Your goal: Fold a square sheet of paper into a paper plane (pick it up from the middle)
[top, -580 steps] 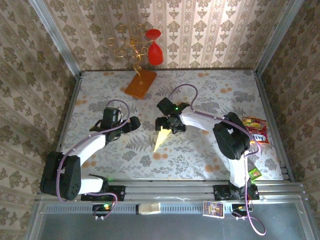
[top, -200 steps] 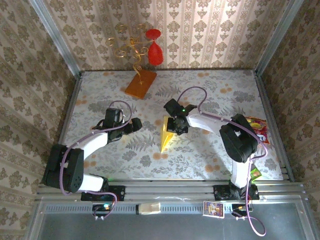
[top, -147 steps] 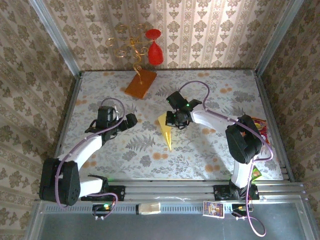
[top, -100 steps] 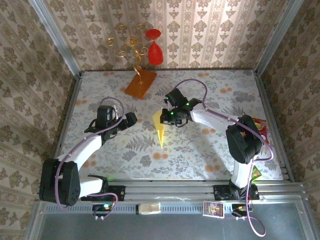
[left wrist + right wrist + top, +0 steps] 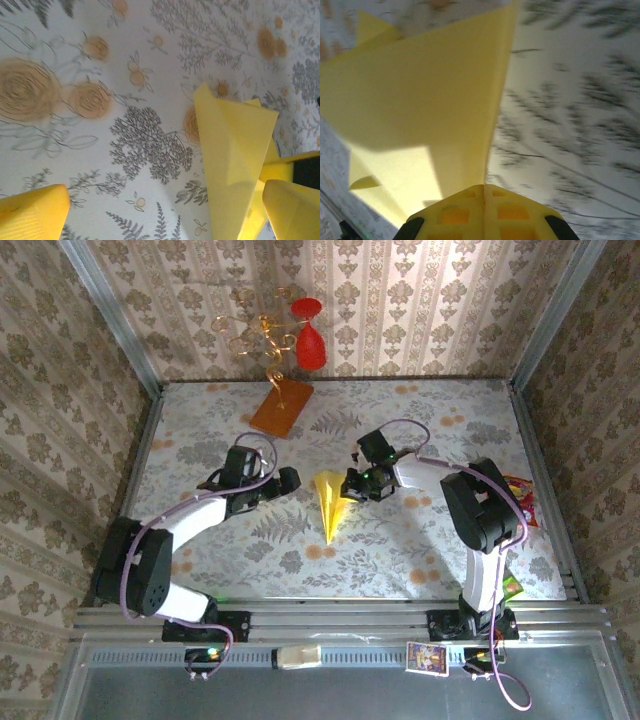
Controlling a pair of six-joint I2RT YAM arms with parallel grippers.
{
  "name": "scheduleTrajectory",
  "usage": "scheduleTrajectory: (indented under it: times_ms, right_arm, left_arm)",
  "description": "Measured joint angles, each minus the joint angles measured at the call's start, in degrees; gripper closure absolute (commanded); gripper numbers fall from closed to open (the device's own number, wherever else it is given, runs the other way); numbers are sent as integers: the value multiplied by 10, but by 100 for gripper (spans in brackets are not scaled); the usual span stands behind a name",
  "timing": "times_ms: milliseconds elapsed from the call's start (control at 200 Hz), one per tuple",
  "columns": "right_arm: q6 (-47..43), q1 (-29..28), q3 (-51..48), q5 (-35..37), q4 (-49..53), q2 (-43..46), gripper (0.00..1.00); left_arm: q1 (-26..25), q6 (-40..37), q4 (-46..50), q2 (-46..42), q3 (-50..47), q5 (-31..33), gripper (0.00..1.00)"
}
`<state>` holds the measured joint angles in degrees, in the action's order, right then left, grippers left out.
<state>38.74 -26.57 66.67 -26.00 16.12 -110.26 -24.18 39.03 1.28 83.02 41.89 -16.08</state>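
The left arm reached low across the floral-print worktop (image 5: 420,550), its pincer (image 5: 286,480) spread wide just left of the pale-yellow pointed paper plane (image 5: 330,502). The right arm bent inward, its pincer (image 5: 354,486) clamped together on the plane's wide end. An orange-brown rectangular slab (image 5: 281,405) bearing gold wire stood behind, a red snack packet (image 5: 512,498) far right, patterned wallpaper (image 5: 420,310) around.

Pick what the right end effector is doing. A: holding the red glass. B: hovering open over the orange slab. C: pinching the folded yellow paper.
C: the right end effector is shut, with the paper plane edge caught between its fingers.
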Motion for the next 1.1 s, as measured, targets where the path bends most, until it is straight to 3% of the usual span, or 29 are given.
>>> scheduleTrajectory:
  times_ms: [470,545,720,1100]
  right_arm:
    - [-7,16,-31,-2,-14,9,100]
    - [-6,16,-31,-2,-14,9,100]
    - [-7,16,-31,-2,-14,9,100]
    - [-6,16,-31,-2,-14,9,100]
  left_arm:
    - [-104,39,-21,104,68,-10,4]
    - [-123,39,-17,125,92,-3,10]
    - [-146,38,-6,152,123,14,41]
    - [-146,23,7,178,148,25,69]
